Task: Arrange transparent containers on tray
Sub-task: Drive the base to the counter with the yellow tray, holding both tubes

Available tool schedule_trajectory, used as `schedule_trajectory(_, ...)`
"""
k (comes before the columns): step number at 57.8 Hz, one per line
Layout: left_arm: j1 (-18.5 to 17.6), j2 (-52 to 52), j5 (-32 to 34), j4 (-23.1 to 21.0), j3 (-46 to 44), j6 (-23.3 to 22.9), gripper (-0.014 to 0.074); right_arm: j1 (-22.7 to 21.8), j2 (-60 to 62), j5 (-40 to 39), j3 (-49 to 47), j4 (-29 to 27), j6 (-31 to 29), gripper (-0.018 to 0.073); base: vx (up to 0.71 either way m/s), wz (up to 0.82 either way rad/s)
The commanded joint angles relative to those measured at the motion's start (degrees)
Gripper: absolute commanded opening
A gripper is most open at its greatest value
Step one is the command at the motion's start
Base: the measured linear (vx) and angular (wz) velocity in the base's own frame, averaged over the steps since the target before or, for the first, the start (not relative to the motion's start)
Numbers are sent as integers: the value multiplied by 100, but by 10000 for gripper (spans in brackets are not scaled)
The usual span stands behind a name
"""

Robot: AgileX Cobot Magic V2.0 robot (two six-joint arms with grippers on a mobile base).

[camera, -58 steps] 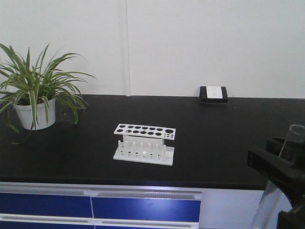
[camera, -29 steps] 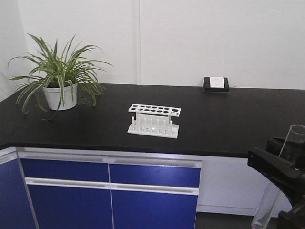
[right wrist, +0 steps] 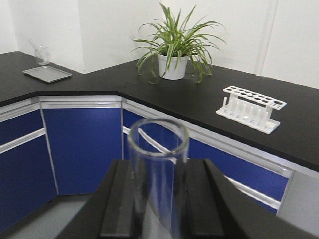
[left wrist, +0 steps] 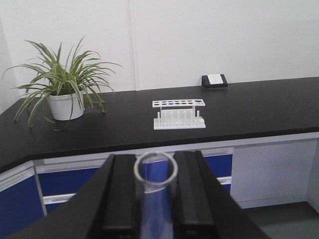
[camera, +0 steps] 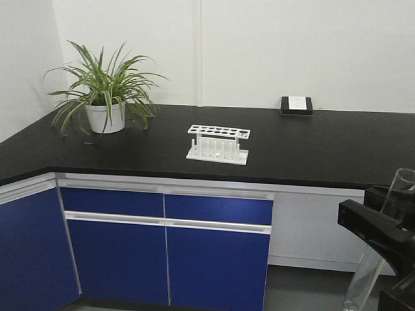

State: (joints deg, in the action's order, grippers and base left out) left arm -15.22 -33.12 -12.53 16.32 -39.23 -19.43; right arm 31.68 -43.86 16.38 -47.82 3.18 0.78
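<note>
Two transparent containers, slim clear glass tubes, are in my grippers. In the left wrist view one tube (left wrist: 155, 211) stands between the black fingers of my left gripper (left wrist: 155, 158), which is shut on it, its round rim facing the camera. My right gripper (right wrist: 159, 163) is shut on the other tube (right wrist: 157, 137), which rises well above the fingers. The front view shows that gripper (camera: 381, 225) at the lower right with its tube (camera: 403, 186) slanting through it. The tray is out of view.
A white rack with round holes (camera: 218, 144) stands on the black counter (camera: 324, 152), over blue cabinets (camera: 168, 253). A potted plant (camera: 104, 91) sits at the back left, a wall socket (camera: 296, 105) behind. Far left: a flat grey metal pan (right wrist: 47, 73) and a beaker (right wrist: 42, 55).
The front view has pulled back from the counter: the rack looks smaller and farther, and the blue cabinets and floor have come into sight. The right gripper still holds its tube.
</note>
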Motion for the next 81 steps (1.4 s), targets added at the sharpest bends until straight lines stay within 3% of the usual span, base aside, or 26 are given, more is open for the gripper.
schedule_trajectory(1, -21, -10, 472, 7, -218, -30, 128, -37, 38, -498, -171, 26, -33, 9, -28, 10)
schedule_trajectory(28, -21, -10, 472, 7, -218, -30, 128, -37, 38, -498, -171, 26, -33, 9, -24, 27)
schedule_trajectory(81, -21, -10, 472, 7, -218, -30, 128, -37, 44, -498, -171, 26, -33, 9, -10, 63)
